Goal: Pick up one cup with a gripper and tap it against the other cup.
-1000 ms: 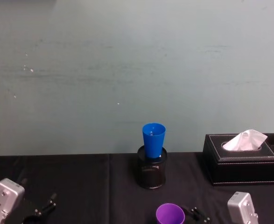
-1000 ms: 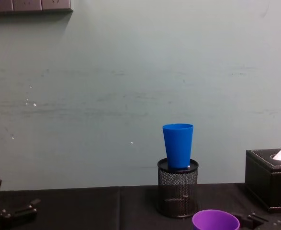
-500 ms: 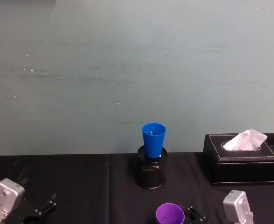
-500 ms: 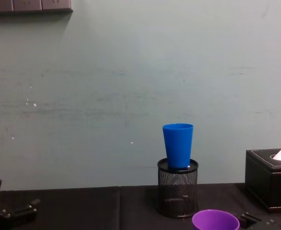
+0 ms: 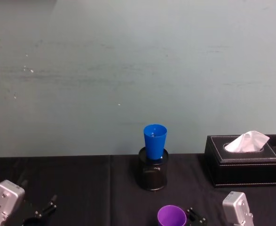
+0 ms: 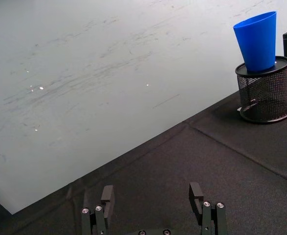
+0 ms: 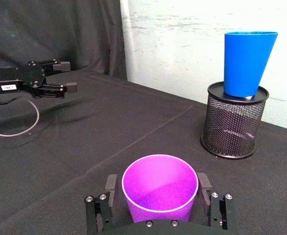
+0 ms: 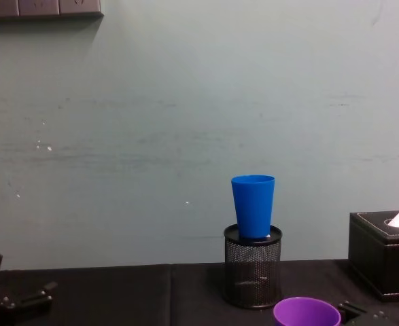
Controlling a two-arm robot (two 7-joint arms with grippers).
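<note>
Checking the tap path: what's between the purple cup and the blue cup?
Only bare black cloth, per the right wrist view; the blue cup stands on a mesh holder.

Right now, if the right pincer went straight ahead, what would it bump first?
The purple cup: it stands between the right pincer's fingers. Farther on is the mesh holder with the blue cup, though it may sit slightly off that line.

readable text: none | only candidate: small white label [image 7: 9, 87] on the body of the long black slim-fingered left end effector [image 7: 67, 76], seen in the right wrist view | dark print on it, too small to make out
</note>
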